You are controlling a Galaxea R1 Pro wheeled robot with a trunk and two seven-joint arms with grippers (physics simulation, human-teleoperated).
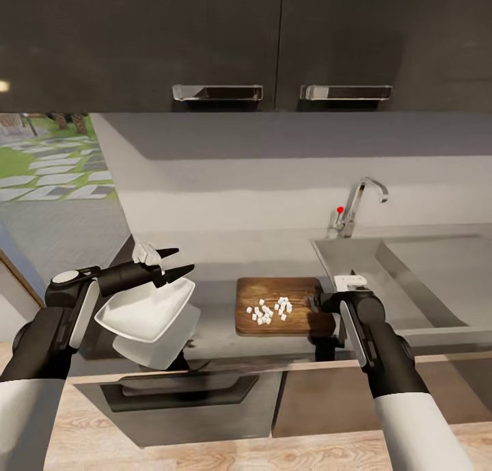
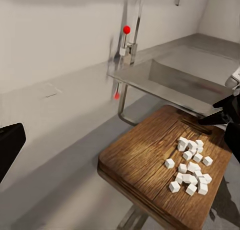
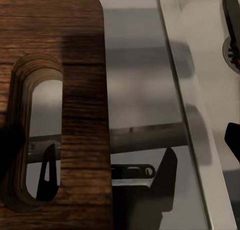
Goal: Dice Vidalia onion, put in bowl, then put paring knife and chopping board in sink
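The little white onion cubes (image 1: pixel 270 311) sit in a heap on the brown board (image 1: pixel 277 292), near the middle. The board lies flat on the grey table (image 1: pixel 219 307), with its long side running left to right and its handle hole (image 3: pixel 37 140) at the sink end. The white bowl (image 1: pixel 147 308) is on the table, to the left of the board, and it is upright. The left tool (image 1: pixel 176 263) is empty above the bowl's back rim, with its two dark fingers wide apart. So the cubes lie to the right of the bowl, and I think the bowl has to get next to them or under the board's edge for the cubes to go in. The right tool (image 1: pixel 320 301) is at the board's sink end, right by the handle hole, so the right arm is nearer the board. I cannot tell how wide it is open or if it grips the board. In the right wrist view a dark knife blade (image 3: pixel 232 12) seems to lie in the sink near the drain.
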